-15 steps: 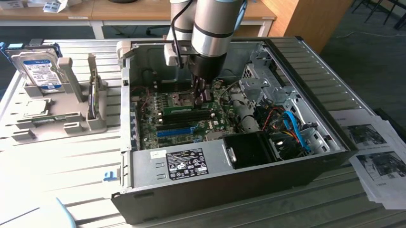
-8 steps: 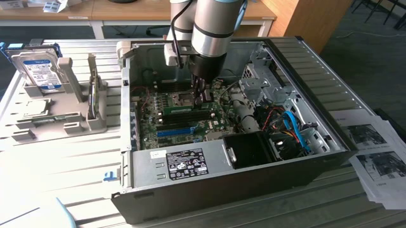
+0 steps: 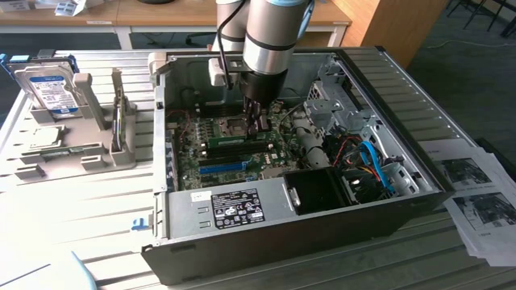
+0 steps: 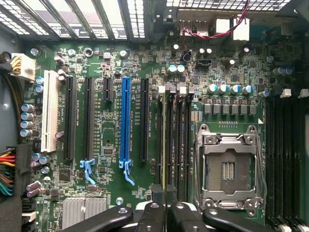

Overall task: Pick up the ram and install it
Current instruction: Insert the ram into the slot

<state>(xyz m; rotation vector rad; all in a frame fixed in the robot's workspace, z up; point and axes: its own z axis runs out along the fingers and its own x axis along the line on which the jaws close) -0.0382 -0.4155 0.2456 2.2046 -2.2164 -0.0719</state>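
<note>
Standing edge-on over the black memory slots (image 4: 179, 145), the thin green circuit-board ram stick (image 4: 164, 145) is set between the square silver processor socket (image 4: 229, 169), close on one side, and the long blue plastic slot (image 4: 126, 121), further off on the other. All lie inside the open grey metal computer case (image 3: 403, 90) on the pale slatted tabletop (image 3: 81, 205). Whether the stick's lower edge is seated cannot be made out. Its near end is pinched by the almost closed black claw (image 4: 164, 195).
</note>
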